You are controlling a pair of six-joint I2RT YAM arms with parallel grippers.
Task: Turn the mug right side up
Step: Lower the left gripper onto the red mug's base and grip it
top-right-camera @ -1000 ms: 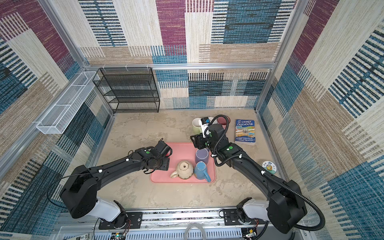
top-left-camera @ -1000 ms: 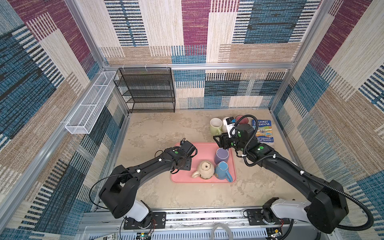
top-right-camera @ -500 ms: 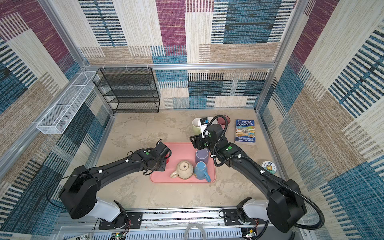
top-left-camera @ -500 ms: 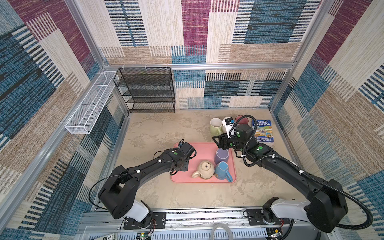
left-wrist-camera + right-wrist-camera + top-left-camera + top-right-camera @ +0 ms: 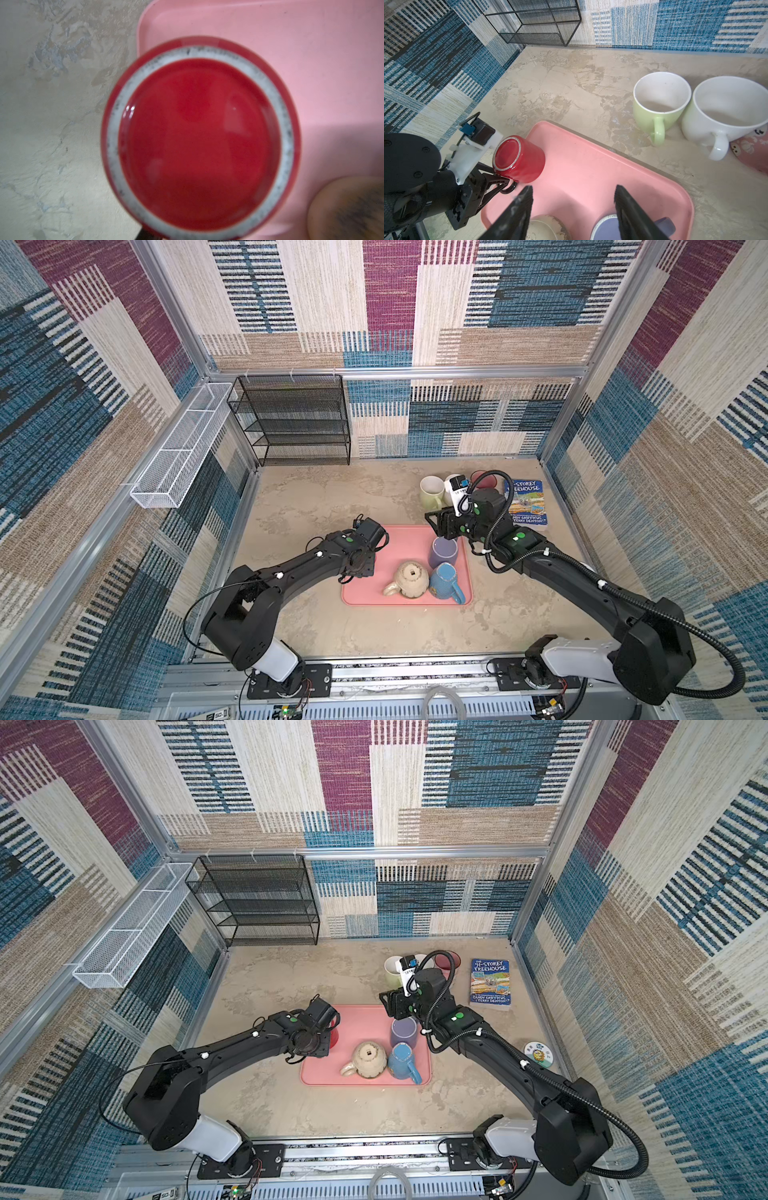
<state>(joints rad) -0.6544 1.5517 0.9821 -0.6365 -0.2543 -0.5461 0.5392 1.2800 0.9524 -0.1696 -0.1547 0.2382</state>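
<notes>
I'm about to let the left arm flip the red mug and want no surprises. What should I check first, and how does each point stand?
1. Target: red mug base up, needs flipping: ok.
2. Grasp: left gripper closed on its dark handle: ok.
3. Hold firm enough to lift: cannot tell.
4. Other arm: right gripper open, empty, away from the red mug: ok.
5. Room: beige mug apart from the red mug: ok.
6. Mug lifted off the pink tray: cannot tell.

The red mug (image 5: 199, 143) fills the left wrist view, badly blurred.
</notes>
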